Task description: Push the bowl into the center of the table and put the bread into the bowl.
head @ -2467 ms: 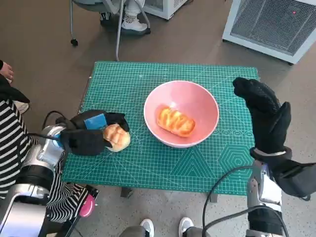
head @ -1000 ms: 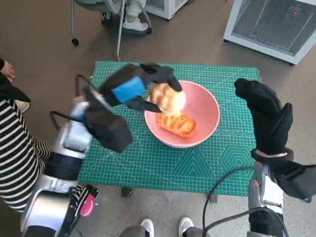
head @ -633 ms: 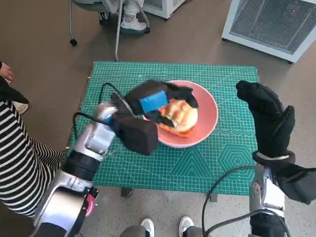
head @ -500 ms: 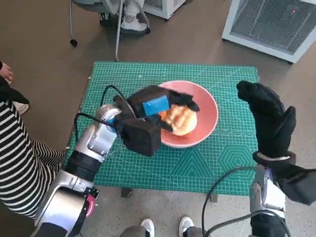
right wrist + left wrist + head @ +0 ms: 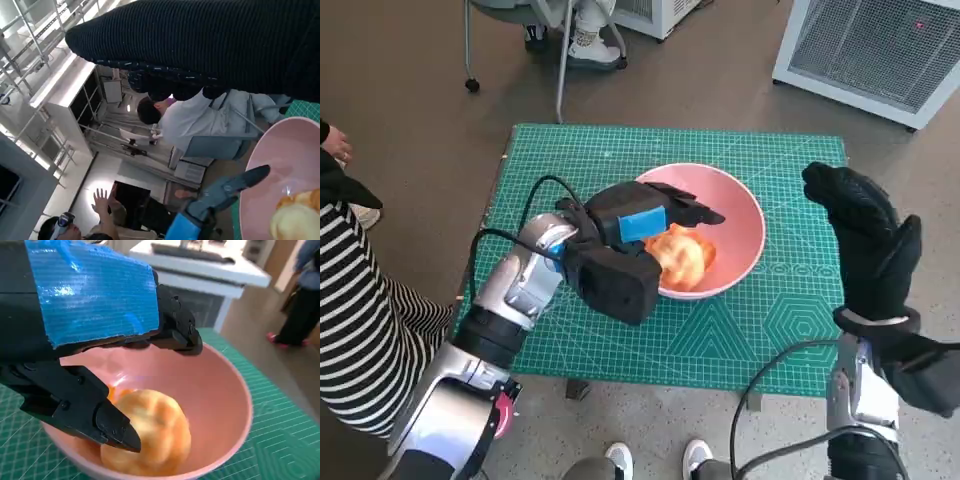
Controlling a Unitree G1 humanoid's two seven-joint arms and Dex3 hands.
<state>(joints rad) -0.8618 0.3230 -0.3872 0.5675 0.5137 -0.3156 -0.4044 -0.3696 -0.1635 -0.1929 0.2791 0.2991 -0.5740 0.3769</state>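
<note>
Two bread pieces sit in the pink bowl (image 5: 725, 225): a round bun (image 5: 150, 432) w/ a glazed, striped pastry (image 5: 672, 262) under it, mostly hidden. We take the bowl as our landmark; it stands roughly mid-table on the green cutting mat (image 5: 570, 170). Our left hand (image 5: 642, 215) hangs over the bowl's near-left rim, blue tape on its back, fingers spread apart above the bun. In the left wrist view the fingers (image 5: 107, 422) bracket the bun w/o closing; we can't tell for sure if a tip touches it, but nothing is held. Our right hand (image 5: 860, 235) is raised beside the bowl's right side, off the mat, gloved fingers extended & holding nothing. A person in a striped top (image 5: 345, 300) sits well left of the bowl.
</note>
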